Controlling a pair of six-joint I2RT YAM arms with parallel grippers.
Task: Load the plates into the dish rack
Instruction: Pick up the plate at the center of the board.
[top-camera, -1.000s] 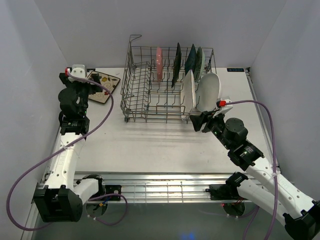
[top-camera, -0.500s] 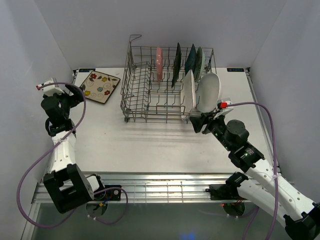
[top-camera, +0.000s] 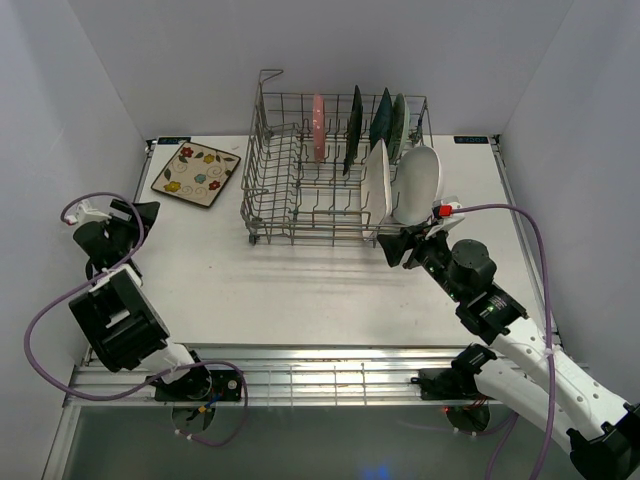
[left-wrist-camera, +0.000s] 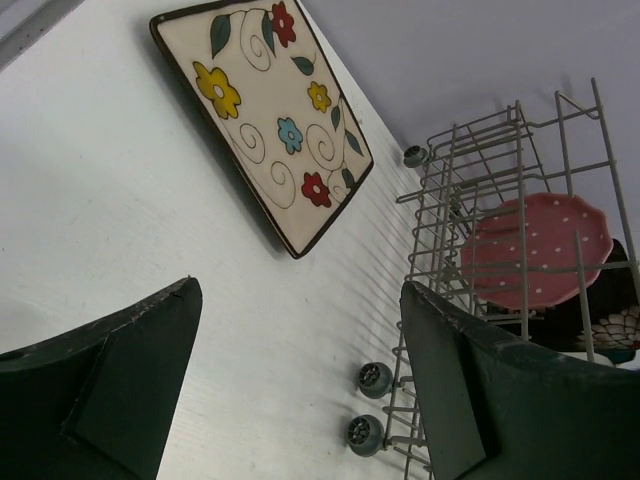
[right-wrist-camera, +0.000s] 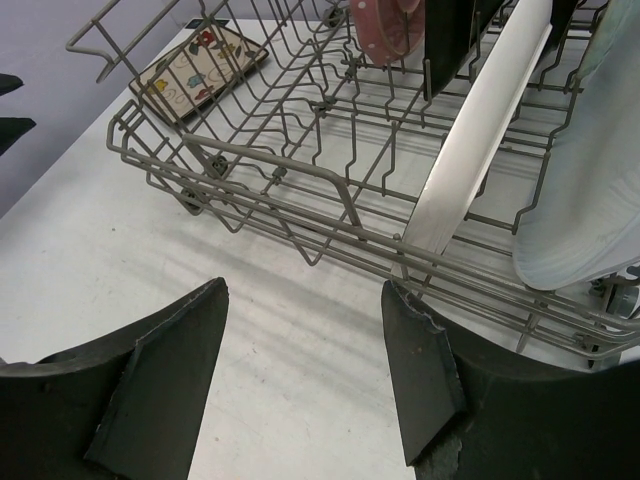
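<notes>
The left gripper (left-wrist-camera: 298, 385), jaws wide and empty, sits well left of the dish rack (top-camera: 262, 172). The cream floral plate (top-camera: 196, 173) lies flat just left of the rack, the only dish outside it. Advise gripping its near edge, tilting it upright and slotting it left of the pink plate (top-camera: 318, 128). The right gripper (right-wrist-camera: 305, 385), jaws partly open and empty, sits at the rack's front right corner.

The white bench (top-camera: 300, 290) carries two things directly. A grey wire rack (top-camera: 262, 180) stands on small wheels (left-wrist-camera: 373, 378) at the far middle, its long side running left to right. A square floral plate (top-camera: 196, 173) lies flat, face up, towards the far left corner. It sits left of the rack, apart from it, at a slant to the bench edges.
</notes>
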